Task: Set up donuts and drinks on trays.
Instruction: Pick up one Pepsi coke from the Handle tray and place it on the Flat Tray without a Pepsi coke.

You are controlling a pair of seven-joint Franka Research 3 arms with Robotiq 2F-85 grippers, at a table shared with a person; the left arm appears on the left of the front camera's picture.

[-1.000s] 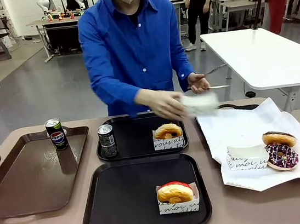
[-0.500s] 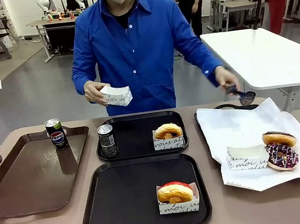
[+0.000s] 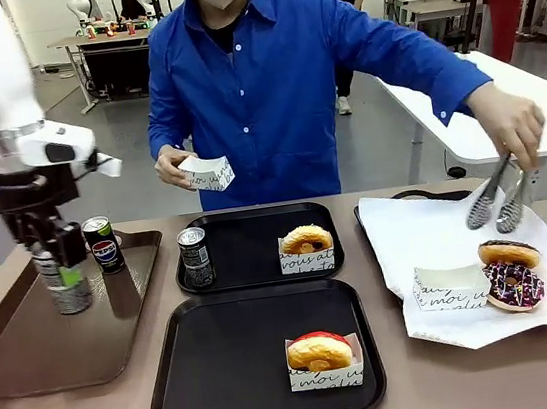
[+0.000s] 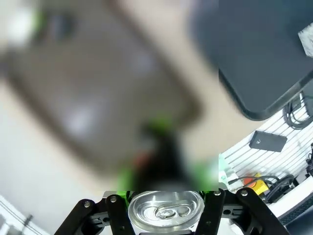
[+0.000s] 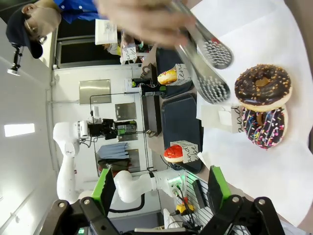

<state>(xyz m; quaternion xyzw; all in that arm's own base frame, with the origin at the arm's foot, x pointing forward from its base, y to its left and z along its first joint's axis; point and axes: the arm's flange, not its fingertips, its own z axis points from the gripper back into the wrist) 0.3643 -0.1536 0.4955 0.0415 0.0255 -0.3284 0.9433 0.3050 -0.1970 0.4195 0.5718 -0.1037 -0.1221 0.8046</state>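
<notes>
So, front: left gripper (image 3: 60, 265) was clamped on a can (image 3: 68, 290) over the brown tray (image 3: 31, 357), left side; glazed donut (image 3: 306, 238) sat on the far black tray (image 3: 243, 239), red-iced donut (image 3: 319, 352) on the near black tray (image 3: 224, 362). Left wrist: fingers gripped that can (image 4: 165, 210) on both sides. Right wrist: right gripper (image 5: 161, 196) fingers stood apart, empty.

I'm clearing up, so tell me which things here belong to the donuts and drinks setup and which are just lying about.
Job: black trays, held can, two standing cans, donuts, paper sleeves, tongs, brown tray, white paper sheet.
Lying about: nothing on the table.
</notes>
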